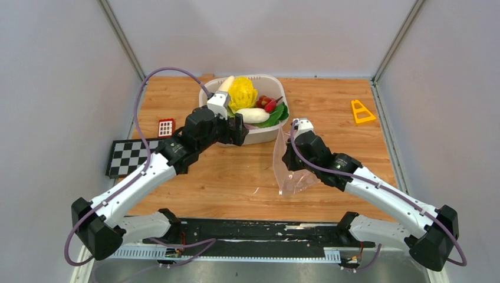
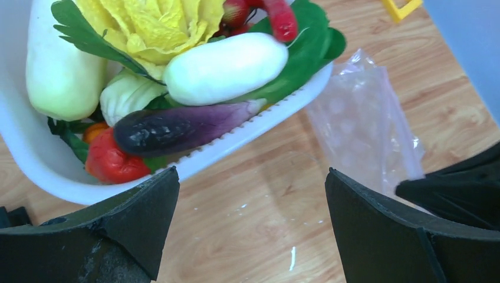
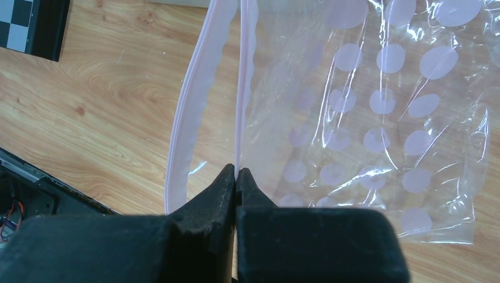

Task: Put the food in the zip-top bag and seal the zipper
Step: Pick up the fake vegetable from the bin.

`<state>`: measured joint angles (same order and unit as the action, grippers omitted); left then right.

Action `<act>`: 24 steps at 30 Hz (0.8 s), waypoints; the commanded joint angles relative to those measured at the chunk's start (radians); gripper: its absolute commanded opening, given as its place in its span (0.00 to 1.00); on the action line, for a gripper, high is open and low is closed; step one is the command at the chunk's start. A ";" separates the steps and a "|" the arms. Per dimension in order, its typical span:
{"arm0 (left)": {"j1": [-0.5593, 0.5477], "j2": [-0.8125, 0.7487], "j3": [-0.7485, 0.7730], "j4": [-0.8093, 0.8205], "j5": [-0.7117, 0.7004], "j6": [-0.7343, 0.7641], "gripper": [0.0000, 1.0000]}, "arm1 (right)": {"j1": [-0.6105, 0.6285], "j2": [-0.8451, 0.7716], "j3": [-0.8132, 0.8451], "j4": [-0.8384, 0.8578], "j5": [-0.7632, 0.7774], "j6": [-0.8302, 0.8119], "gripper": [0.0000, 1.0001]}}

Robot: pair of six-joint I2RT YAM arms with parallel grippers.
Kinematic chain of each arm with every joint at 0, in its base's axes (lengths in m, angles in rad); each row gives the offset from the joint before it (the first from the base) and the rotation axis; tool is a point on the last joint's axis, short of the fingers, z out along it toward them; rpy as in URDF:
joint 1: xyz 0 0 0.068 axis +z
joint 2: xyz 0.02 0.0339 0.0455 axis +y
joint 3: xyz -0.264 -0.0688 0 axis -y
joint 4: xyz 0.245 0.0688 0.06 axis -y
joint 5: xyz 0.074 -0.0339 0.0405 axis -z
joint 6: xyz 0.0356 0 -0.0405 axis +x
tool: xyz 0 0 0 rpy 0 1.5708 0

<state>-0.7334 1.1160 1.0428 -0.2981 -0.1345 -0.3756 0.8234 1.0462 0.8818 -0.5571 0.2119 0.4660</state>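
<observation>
Progress near zero: nothing bagged, nothing sealed. Far left on the counter [image 1: 236, 177], a checkerboard panel [image 1: 127, 154] and a small red grid card [image 1: 166, 127], neither part of the job.

Next, the left gripper [image 2: 252, 177]: spread wide, empty, high over the wood just beside the near wall of the white tub [image 2: 35, 165], touching none of the contents. All the food heaped inside that tub: long white radish [image 2: 59, 65], yellow cabbage [image 2: 153, 26], white oval vegetable [image 2: 224, 68], purple eggplant [image 2: 183, 127], red tomato-like piece [image 2: 112, 162], red chili [image 2: 282, 17], green leaves [image 2: 306, 53].

Just right of the tub, the zip-top bag [image 1: 289, 171], clear with pale round spots, visibly empty, hanging from its top edge with the lower end seemingly down on the wood (contact hard to confirm). At that top edge, the right gripper [image 3: 236, 177]: pressed together on one lip of the pale pink zipper [image 3: 242, 88], the other lip bowed away, hence a narrow open mouth.

Far right, a yellow triangular piece [image 1: 362, 112], well apart from everything.

Left to do, by this reading: every vegetable across from tub to bag, probably through a wider mouth than now, then both lips of the zipper pressed closed along the whole length.
</observation>
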 commanded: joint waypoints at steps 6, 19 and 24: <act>0.174 0.181 0.233 -0.043 0.204 0.218 1.00 | -0.004 -0.017 -0.003 0.051 -0.027 0.003 0.00; 0.279 0.502 0.607 -0.130 0.150 0.269 1.00 | -0.003 -0.026 -0.006 0.055 -0.034 0.008 0.00; 0.298 0.711 0.790 -0.253 0.137 0.230 0.99 | -0.003 -0.032 -0.003 0.053 -0.029 0.006 0.00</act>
<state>-0.4541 1.7077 1.7294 -0.4267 -0.0044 -0.1402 0.8230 1.0340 0.8795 -0.5552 0.1825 0.4660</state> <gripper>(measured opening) 0.990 0.015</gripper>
